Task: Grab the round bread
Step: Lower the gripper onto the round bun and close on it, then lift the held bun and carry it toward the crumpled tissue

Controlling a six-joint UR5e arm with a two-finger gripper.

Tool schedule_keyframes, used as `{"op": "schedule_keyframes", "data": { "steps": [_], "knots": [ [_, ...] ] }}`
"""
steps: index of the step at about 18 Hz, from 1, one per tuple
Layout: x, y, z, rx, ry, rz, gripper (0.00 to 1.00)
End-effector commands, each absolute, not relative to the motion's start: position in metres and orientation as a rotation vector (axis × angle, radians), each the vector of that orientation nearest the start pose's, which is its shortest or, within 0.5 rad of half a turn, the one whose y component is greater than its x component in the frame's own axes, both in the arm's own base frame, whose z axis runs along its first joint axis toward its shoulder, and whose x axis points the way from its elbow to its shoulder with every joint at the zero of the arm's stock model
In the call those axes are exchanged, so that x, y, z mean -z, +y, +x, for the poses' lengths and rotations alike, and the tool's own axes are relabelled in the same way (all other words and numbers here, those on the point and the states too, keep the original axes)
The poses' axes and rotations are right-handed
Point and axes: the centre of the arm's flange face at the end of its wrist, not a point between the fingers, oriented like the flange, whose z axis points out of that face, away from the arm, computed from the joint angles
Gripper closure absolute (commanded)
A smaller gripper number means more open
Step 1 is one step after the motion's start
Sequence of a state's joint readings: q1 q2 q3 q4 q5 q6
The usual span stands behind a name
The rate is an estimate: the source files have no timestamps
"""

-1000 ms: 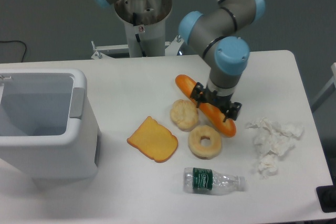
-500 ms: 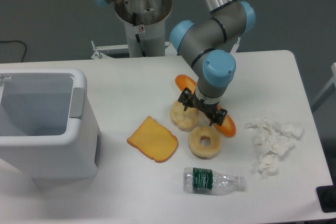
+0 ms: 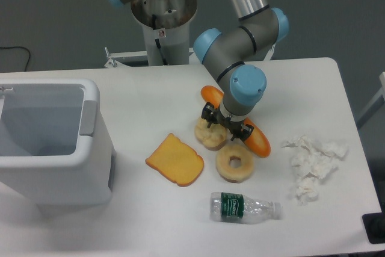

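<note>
The round bread (image 3: pixel 208 135) is a pale cream lumpy bun in the middle of the white table, partly hidden under my gripper. My gripper (image 3: pixel 225 126) hangs right over the bun's right half, pointing down. Its black fingers (image 3: pixel 207 115) stand spread apart, one at the bun's upper left and one at its right. The gripper looks open and holds nothing. I cannot tell whether the fingers touch the bun.
A long orange baguette (image 3: pixel 258 139) lies just right of the bun, under the arm. A ring-shaped doughnut (image 3: pixel 234 162) lies just below it. A toast slice (image 3: pixel 175 160), a plastic bottle (image 3: pixel 243 207), crumpled tissue (image 3: pixel 313 161) and a white bin (image 3: pixel 51 142) are around.
My gripper has moved left from over the baguette to over the round bread. Nothing on the table has moved.
</note>
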State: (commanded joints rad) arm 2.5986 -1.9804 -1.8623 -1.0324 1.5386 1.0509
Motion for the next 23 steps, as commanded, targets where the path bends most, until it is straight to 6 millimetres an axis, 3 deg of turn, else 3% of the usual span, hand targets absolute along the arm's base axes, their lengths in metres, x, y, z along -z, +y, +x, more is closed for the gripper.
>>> {"op": "schedule_keyframes", "data": {
  "steps": [2,3,6,10,13,15,16,18,23],
  "knots": [
    [-0.187,0.401,-0.402,0.245,-0.036,-3.187,0.98],
    [-0.190,0.402,-0.404,0.237,-0.058,-3.184,1.00],
    [-0.208,0.404,-0.410,0.201,-0.077,-3.172,1.00],
    [-0.284,0.413,-0.435,0.077,-0.243,-3.123,1.00],
    [-0.337,0.411,-0.472,-0.056,-0.285,-3.059,1.00],
    [-0.366,0.404,-0.497,-0.138,-0.322,-3.022,0.95],
    [-0.375,0.399,-0.510,-0.167,-0.343,-3.006,1.00],
    [-0.387,0.398,-0.530,-0.217,-0.342,-2.994,1.00],
    [-0.406,0.388,-0.566,-0.331,-0.152,-3.018,1.00]
  ]
}}
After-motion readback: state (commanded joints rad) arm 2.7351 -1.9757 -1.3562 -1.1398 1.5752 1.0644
